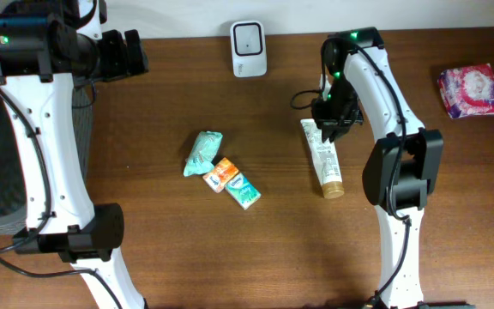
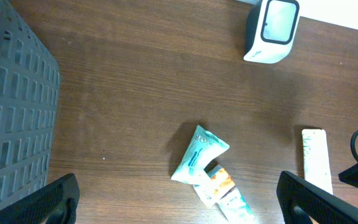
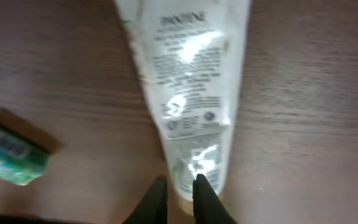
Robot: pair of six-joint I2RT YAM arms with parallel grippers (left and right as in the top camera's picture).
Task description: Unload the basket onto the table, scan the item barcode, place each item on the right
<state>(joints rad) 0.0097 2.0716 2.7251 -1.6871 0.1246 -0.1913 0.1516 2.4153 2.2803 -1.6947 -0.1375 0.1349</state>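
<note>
Presently, the tube [image 1: 322, 157] lies flat on the desk [image 1: 170, 249], right of centre, with its gold cap pointing to the near side and its flat end to the far side. The right fingers [image 3: 209, 200] stand over it, almost closed, with only a narrow slit between them. They do not pinch the tube but merely hover above it. In the overhead view the right arm covers the tube's far end.

The scanner [image 1: 249, 47] stands at the far edge of the desk, left of the tube and well apart from it. A black cable [image 1: 302, 99] loops just beside the right arm, on the scanner's side.

A teal pouch [image 1: 202, 153], an orange box [image 1: 221, 173] and a green box [image 1: 244, 192] lie clustered left of the tube, touching one another. A pink packet [image 1: 471, 90] lies far right.

The left fingers [image 2: 51, 202] are spread fully wide and hold nothing, up at the far left. A dark basket [image 2: 11, 112] sits at the left edge.
</note>
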